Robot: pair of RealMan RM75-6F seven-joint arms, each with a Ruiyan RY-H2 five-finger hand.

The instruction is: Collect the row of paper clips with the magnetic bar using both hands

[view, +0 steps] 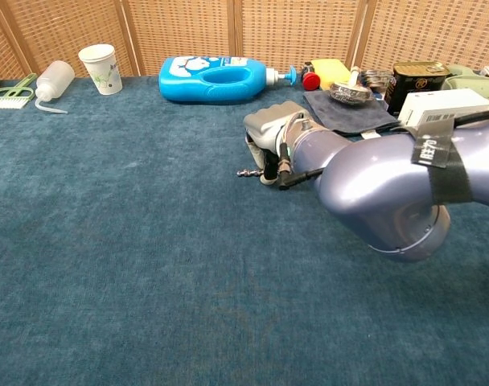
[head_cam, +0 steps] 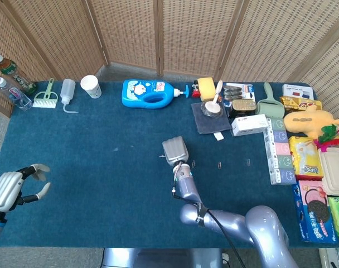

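Little writing reads clearly: the blue detergent bottle (head_cam: 150, 93) carries a cartoon face on its label, and a black band on the right forearm in the chest view bears white characters too tilted to read. The snack packs at the table's right edge show print that is too small to make out.

The right hand (head_cam: 175, 151) sits palm down on the blue tablecloth (head_cam: 102, 167), in front of the detergent bottle and slightly to its right. Its fingers are curled under the grey back shell, and a thin dark magnetic bar (view: 251, 172) pokes out from beneath them toward the left, so the hand appears to grip it, though the contact itself is hidden by the shell. The forearm fills much of the chest view and covers the cloth behind it.

The paper clips (head_cam: 219, 164) lie in a loose row to the right of that hand, each a tiny mark; the nearest (head_cam: 194, 163) is just beside it.

The left hand (head_cam: 16, 187) hovers far left of the bottle, near the table's front corner, fingers spread, holding nothing, its arm cut off by the frame.
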